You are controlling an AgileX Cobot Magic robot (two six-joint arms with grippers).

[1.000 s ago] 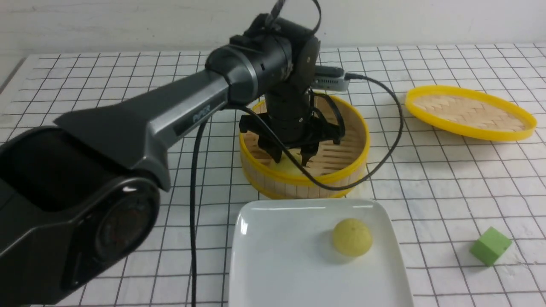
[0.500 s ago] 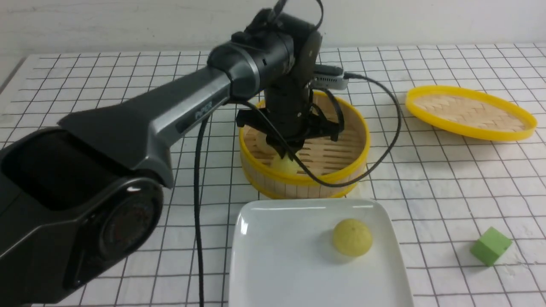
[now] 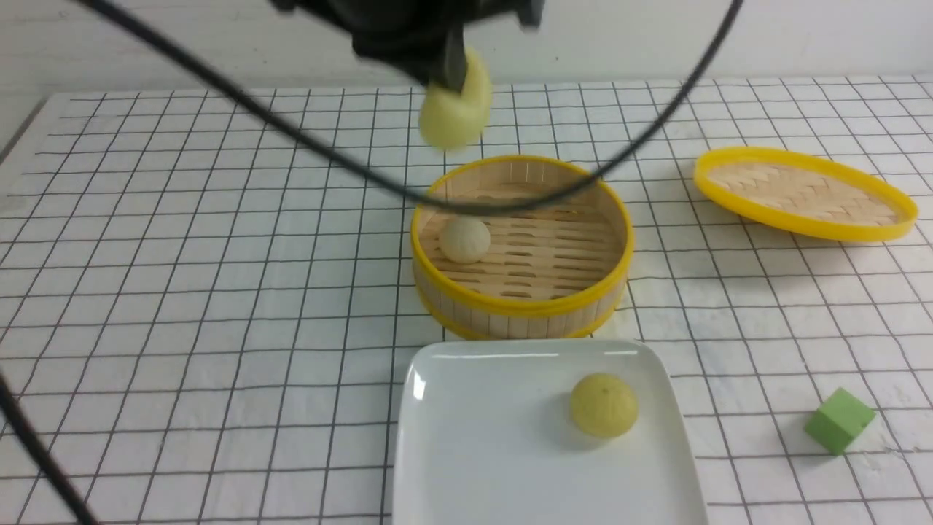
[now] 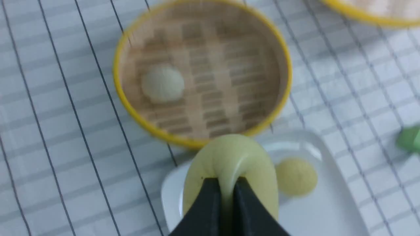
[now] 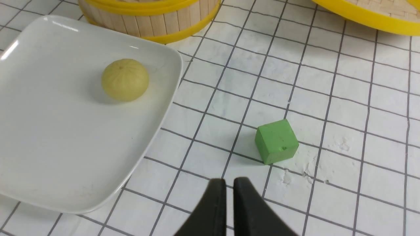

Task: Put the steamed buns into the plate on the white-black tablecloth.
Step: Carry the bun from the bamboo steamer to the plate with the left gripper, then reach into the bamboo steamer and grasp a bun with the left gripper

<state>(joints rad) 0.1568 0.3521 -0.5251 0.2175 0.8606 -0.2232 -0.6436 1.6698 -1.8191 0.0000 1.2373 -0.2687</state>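
My left gripper (image 3: 453, 73) is shut on a pale yellow steamed bun (image 3: 453, 113) and holds it high above the bamboo steamer (image 3: 521, 299); the bun is squeezed between the fingers in the left wrist view (image 4: 229, 160). An off-white bun (image 3: 464, 240) lies inside the steamer. Another pale yellow bun (image 3: 603, 405) sits on the white plate (image 3: 474, 452), which lies on the white-black tablecloth (image 3: 182, 292) just in front of the steamer. My right gripper (image 5: 229, 183) is shut and empty, above the cloth near the plate's corner (image 5: 157, 108).
A green cube (image 3: 838, 421) lies on the cloth right of the plate, also in the right wrist view (image 5: 276, 141). The yellow-rimmed woven lid (image 3: 802, 191) lies at the back right. A black cable (image 3: 328, 157) hangs across the front view.
My left gripper closed on the pale yellow bun in the steamer and rose sharply with it; the arm has swung up out of most of the front view.
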